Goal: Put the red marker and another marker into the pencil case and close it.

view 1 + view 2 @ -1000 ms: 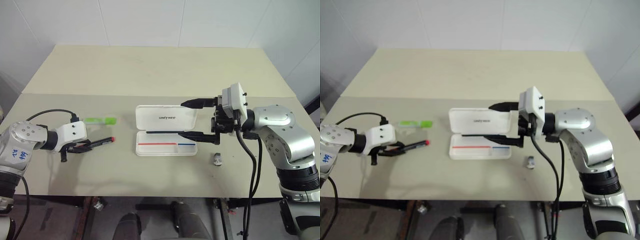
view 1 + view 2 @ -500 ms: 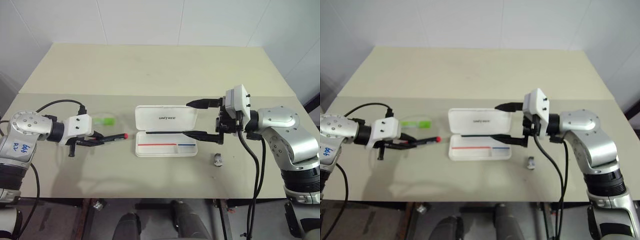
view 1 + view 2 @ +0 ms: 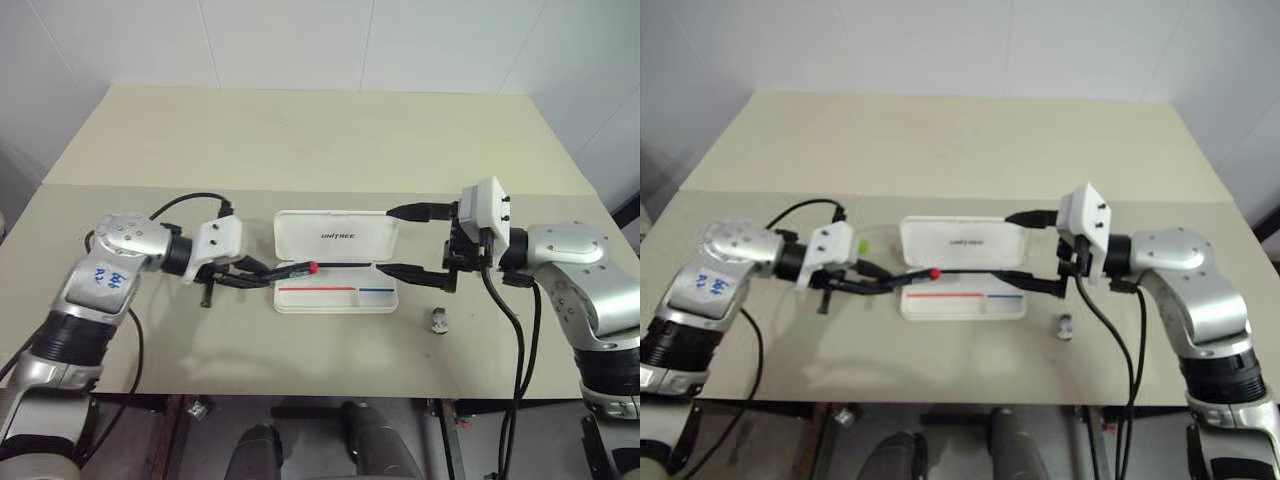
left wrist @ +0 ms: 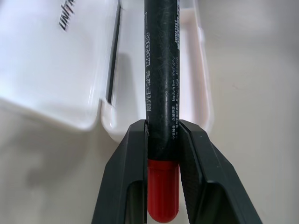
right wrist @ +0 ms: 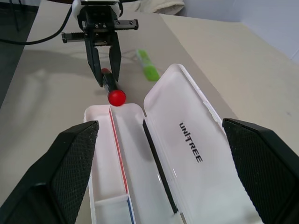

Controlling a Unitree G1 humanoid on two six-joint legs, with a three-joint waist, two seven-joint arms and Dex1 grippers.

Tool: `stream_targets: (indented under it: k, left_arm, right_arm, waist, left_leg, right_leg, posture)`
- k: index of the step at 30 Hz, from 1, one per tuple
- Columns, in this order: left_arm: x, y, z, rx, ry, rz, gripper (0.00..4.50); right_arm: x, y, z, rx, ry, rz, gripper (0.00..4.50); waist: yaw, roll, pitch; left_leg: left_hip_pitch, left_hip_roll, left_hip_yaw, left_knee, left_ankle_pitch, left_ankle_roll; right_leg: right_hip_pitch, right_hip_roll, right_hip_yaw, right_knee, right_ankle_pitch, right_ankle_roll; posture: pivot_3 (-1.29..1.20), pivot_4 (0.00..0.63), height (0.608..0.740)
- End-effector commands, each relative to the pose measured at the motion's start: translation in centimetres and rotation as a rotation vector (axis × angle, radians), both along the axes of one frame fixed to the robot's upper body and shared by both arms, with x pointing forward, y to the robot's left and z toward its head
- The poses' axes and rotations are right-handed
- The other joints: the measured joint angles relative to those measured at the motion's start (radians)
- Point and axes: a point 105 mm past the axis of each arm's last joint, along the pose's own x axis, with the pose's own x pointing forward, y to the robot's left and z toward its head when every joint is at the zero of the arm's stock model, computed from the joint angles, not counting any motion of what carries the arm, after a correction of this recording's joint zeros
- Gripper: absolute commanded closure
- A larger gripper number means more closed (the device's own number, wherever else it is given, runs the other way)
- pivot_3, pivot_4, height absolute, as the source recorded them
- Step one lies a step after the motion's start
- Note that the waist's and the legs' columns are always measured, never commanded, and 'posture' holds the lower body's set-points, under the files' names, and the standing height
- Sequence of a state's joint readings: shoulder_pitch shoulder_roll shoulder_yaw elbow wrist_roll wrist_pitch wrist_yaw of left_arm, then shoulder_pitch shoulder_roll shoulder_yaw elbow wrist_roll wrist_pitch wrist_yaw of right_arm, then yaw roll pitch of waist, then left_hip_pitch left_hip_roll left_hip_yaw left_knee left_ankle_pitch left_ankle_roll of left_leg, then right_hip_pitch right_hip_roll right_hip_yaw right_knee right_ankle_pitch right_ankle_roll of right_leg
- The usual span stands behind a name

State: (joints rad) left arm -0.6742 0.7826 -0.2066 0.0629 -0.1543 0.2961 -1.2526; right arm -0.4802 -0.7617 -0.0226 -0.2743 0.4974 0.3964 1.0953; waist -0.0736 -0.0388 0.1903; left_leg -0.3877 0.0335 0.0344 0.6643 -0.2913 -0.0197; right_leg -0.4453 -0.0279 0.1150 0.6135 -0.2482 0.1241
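The pencil case lies open at the table's middle, lid flat behind the tray, red and blue stripes inside. My left gripper is shut on the red marker, pinching the black barrel near its red cap. The marker points right, its red end above the case's left part near the hinge. My right gripper stands open at the case's right end, one finger at the lid's back right corner and one over the hinge side of the tray. The green highlighter lies on the table behind my left gripper.
A small grey object lies on the table to the front right of the case. A seam crosses the tabletop behind the case, with bare table beyond it. A black cable loops over my left wrist.
My left gripper has carried the red marker to the right, from the table's left side to the case's left end, and turned to point along the case. The right gripper has drifted slightly right.
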Motion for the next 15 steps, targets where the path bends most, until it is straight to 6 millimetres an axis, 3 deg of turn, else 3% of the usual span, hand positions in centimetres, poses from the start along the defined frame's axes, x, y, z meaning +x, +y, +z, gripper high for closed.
stream_targets:
  k: [1,8,15]
  left_arm:
    - [1.3,-1.4,0.8,0.0,-0.034,0.012,3.92]
    - [2.2,-4.6,0.9,-0.023,-0.006,-0.026,3.92]
    - [1.9,-6.0,0.5,-0.011,0.022,-0.067,3.92]
  right_arm:
    - [-0.9,-0.7,0.9,-0.014,-0.054,-0.022,0.0]
    - [-1.9,-1.2,0.5,-0.007,-0.048,-0.068,0.0]
    - [-2.5,-1.1,0.2,0.008,-0.045,-0.101,0.0]
  waist:
    - [0.002,0.0,0.0]
    - [0.001,0.0,0.0]
    - [0.001,0.0,0.0]
  left_leg:
    - [0.0,0.0,0.0,0.0,0.0,0.0]
    - [0.0,-0.001,0.0,0.0,0.0,0.0]
    - [0.0,-0.001,0.0,0.0,0.0,0.0]
  right_leg:
    - [0.0,0.0,0.0,0.0,0.0,0.0]
    - [0.0,0.001,0.001,0.0,0.0,0.001]
    - [0.0,0.001,0.002,0.0,0.0,0.001]
  posture:
    - [0.0,0.15,0.74]
    - [0.0,0.15,0.74]
    - [0.0,0.15,0.74]
